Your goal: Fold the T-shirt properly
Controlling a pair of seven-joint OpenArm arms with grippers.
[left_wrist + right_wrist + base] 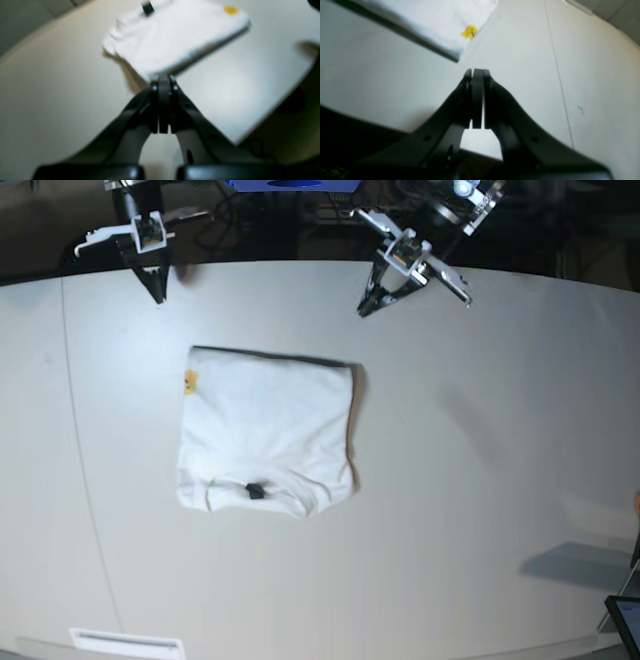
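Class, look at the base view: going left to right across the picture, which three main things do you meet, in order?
Right gripper → T-shirt → left gripper.

T-shirt (175, 37): sharp, fully in view | print: only yellow scrap (469, 32) shows

left gripper (163, 78): black, small screws | right gripper (477, 72): black, white mount

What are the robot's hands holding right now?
Nothing. Both the left gripper and right gripper are shut and empty.
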